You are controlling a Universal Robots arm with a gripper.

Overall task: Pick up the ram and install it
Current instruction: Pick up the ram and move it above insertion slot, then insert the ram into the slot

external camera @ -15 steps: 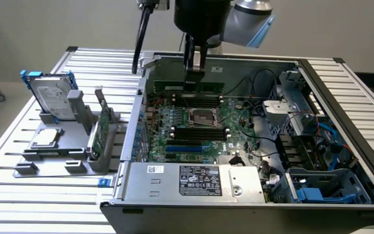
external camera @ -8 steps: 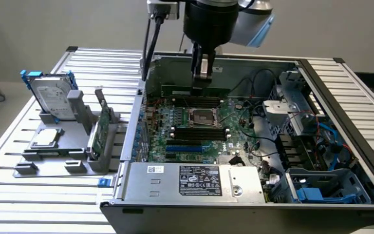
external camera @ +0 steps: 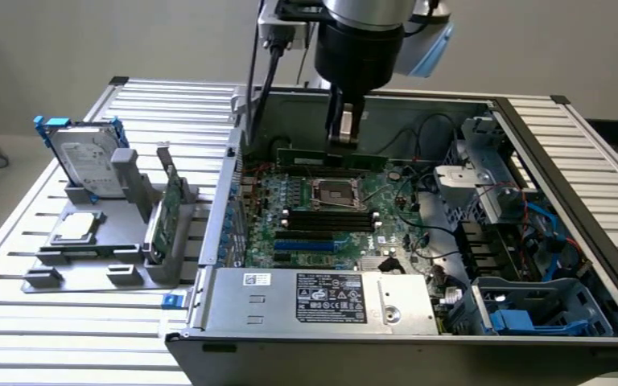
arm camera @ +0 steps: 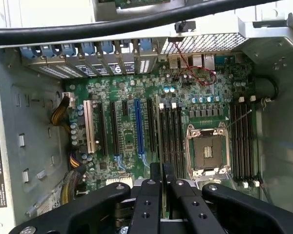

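- A table of ribbed aluminium slats carries everything; behind it is a plain pale wall.
- An open computer case lies on the table with its motherboard facing up. The CPU socket near the board's middle is the landmark here; in the wrist view its metal frame is closed.
- The gripper hangs high over the case just short of the CPU socket, on the side toward the exterior camera. Its fingers are drawn close together and clamp the ram.
- The ram is a long green stick, held level and on edge, high above the black memory slots on the near side of the CPU socket.
- A second bank of memory slots lies on the far side of the CPU socket, with blue expansion slots on the near side past the first bank.
- The power supply closes the near end of the case, well in front of the CPU socket.
- Loose cables and a blue drive cage fill the case to the exterior view's right of the CPU socket.
- Outside the case, well to the exterior view's left of the CPU socket, a grey fixture holds an upright hard drive, an expansion card and a flat processor chip.
- A thick black cable crosses the wrist view in front of the case's rear wall.
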